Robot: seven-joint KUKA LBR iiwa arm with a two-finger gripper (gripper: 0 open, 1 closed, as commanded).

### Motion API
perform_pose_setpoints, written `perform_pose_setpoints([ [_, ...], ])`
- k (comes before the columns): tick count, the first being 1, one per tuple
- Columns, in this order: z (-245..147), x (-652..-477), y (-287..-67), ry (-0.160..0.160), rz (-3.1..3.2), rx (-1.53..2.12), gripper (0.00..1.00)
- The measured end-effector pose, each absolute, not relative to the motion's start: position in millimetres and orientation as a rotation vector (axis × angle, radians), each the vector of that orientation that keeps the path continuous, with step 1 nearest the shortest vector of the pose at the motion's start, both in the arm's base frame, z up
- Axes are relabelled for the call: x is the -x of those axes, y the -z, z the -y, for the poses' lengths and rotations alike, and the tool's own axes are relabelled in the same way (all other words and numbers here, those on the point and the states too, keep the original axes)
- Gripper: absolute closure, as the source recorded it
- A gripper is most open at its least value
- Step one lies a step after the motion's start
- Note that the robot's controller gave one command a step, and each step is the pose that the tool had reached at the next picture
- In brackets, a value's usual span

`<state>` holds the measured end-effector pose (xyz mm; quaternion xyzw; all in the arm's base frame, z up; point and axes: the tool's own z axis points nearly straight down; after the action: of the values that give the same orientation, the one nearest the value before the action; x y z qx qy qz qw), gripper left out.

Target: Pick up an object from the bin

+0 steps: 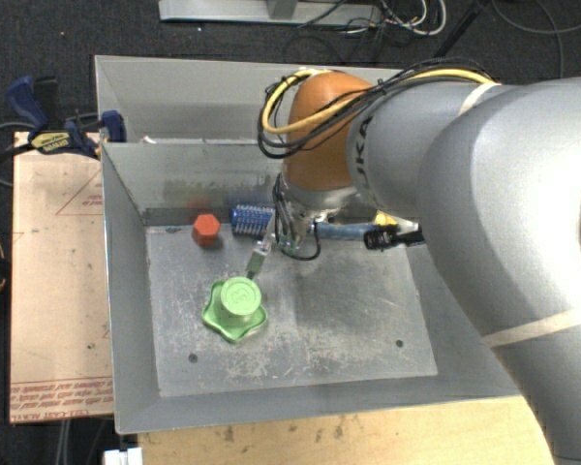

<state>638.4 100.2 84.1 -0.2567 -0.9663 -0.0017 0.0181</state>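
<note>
At the left of the bin [126,231], near its back wall, lies a small red block [205,229]. In front of it, on the bin floor, lies a green plastic cap with a wavy rim [235,308]. It looks light, stiff and a little slippery, so I would take it across its raised round middle. Behind it lies a blue ribbed piece [252,219]. The pincer [263,256] hangs just beside the cap's far edge; whether it is apart or together, I cannot tell.
</note>
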Motion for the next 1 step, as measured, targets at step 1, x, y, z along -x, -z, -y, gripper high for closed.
perform_pose_setpoints([
  [1, -107.7, -637.1, -84.3, 0.000, 2.954, 0.977, 0.00],
])
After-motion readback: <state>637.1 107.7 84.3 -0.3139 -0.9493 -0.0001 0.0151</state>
